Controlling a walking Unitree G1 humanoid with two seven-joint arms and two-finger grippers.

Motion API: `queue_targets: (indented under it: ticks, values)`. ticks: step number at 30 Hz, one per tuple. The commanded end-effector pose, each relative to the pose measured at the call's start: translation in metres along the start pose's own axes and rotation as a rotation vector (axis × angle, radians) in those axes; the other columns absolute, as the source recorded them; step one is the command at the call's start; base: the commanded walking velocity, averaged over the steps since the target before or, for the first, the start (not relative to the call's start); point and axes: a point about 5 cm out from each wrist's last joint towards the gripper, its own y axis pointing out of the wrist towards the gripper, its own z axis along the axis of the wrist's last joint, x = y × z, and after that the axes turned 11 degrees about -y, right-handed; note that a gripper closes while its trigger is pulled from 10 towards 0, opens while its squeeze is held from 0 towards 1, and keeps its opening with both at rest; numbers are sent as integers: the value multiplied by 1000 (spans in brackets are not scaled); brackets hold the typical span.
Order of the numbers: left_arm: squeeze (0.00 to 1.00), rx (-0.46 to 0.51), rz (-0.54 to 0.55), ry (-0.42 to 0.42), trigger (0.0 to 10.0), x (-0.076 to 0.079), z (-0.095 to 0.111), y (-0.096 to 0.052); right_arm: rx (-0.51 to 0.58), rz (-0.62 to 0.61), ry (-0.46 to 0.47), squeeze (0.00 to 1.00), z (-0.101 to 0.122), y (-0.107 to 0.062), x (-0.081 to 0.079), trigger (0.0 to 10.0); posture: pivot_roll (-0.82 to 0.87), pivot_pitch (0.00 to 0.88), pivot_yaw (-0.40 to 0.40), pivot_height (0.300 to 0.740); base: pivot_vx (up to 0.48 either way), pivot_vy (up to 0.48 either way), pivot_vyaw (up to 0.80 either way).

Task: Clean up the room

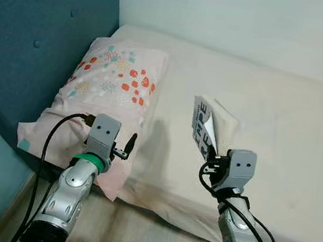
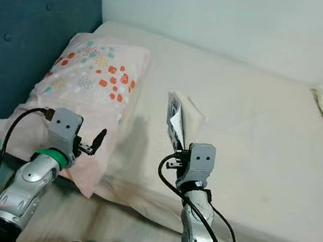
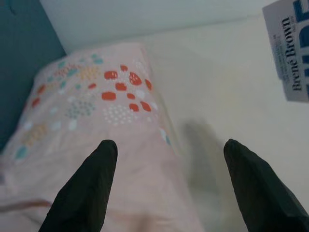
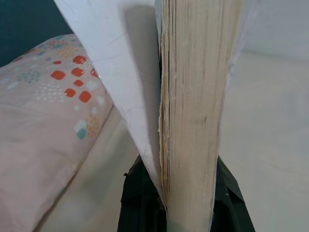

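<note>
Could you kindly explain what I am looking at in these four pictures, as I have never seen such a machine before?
This is a humanoid robot standing at a bed. Two pictures come from cameras in its head, looking down at its silver arms; the other two come from cameras on its wrists, looking along the black fingers. A flowered pillow lies against the blue headboard. The right gripper is clamped on a book, holding it above the mattress with its front cover hanging loose. The left gripper hovers open near the pillow, holding nothing.
</note>
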Motion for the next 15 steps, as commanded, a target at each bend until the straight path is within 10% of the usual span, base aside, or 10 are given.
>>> queue_targets:
  ticks: [1, 15]
  values:
    - [0, -30, -22, 67, 10000, 2, -12, -6, 36, -18, 11, 0, 5, 3, 3, 10000, 17, 108, 23, 680, 0, 0, 0]
    - [0, -33, -18, 95, 10000, -4, -13, -10, 40, -22, 67, 0, 7, 10, 0, 10000, 38, 108, 22, 625, 0, 0, 0]
